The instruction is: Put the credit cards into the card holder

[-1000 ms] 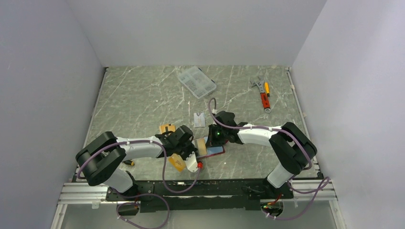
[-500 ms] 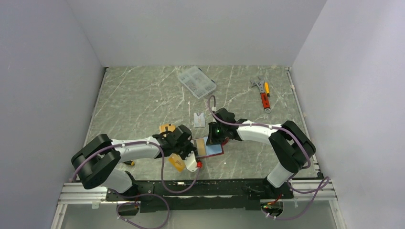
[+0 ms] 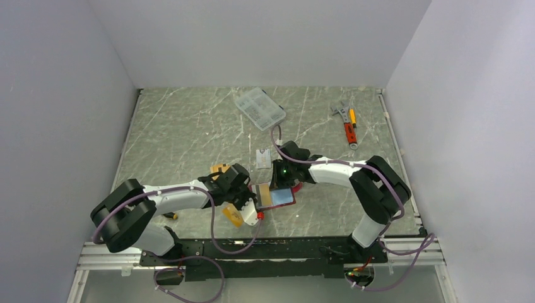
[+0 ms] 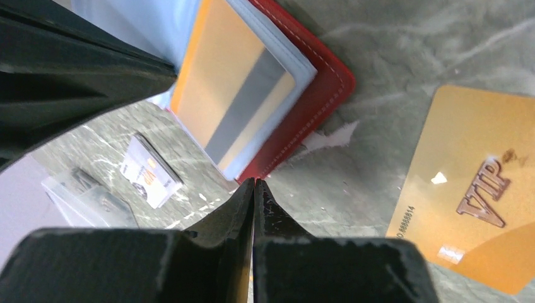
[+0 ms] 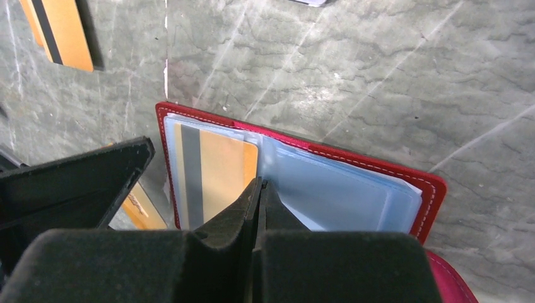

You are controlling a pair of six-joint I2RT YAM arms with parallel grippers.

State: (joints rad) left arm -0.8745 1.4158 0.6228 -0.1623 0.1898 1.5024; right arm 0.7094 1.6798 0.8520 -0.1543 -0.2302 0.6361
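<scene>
The red card holder (image 3: 285, 198) lies open near the table's front, light blue sleeves up. An orange-gold credit card with a grey stripe (image 5: 214, 167) sits in its left sleeve (image 4: 243, 101). My right gripper (image 5: 258, 184) is shut, tips down on the holder's middle fold (image 3: 278, 189). My left gripper (image 4: 253, 183) is shut and empty, pointing at the holder's red corner from the left (image 3: 253, 199). Loose on the table are a gold VIP card (image 4: 479, 189) (image 3: 233, 216), an orange card with a black stripe (image 5: 60, 28) (image 3: 221, 169) and a silver-grey card (image 4: 150, 170) (image 3: 264, 158).
A clear plastic compartment box (image 3: 258, 108) lies at the back middle. A red-handled wrench and a yellow tool lie at the back right. A small yellow object (image 3: 169, 216) sits beside the left arm's base. Grey walls close in the table on three sides.
The left gripper has drawn back a little to the left, off the holder. The right gripper has shifted slightly towards the table's back over the holder.
</scene>
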